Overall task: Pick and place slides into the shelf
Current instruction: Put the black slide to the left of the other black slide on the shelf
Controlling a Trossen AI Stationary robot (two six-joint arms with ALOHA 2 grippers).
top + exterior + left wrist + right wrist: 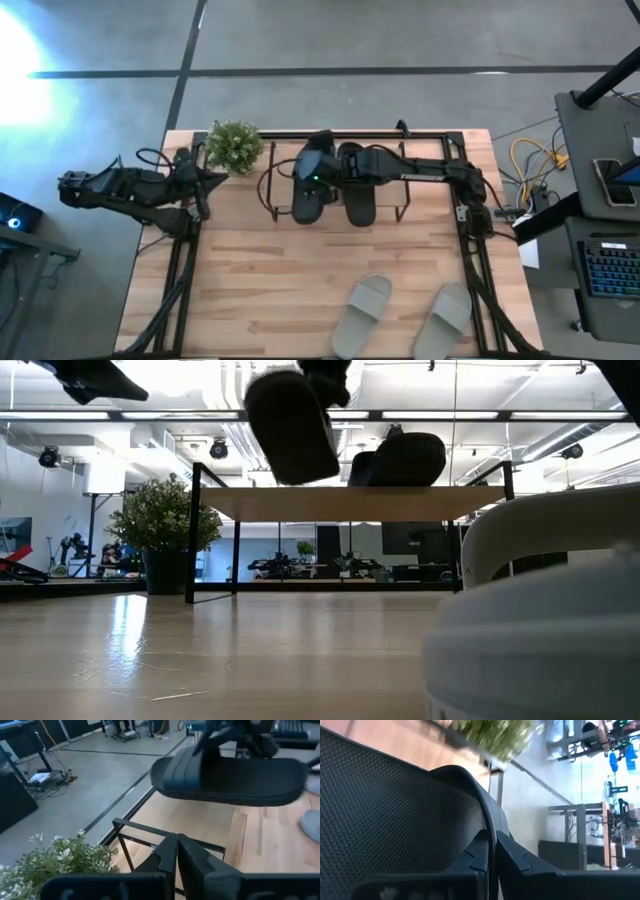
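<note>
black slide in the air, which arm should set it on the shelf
Right. Its gripper already holds the black slide above the shelf, beside the other black slide. The left gripper waits shut by the plant.

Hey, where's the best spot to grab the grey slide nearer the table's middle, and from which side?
Probably the wide strap of that grey slide, coming from straight above: it lies flat, sole down, in open tabletop, and the strap arches off the footbed, giving fingers a raised band to pinch.

No readable text, labels or numbers.
</note>
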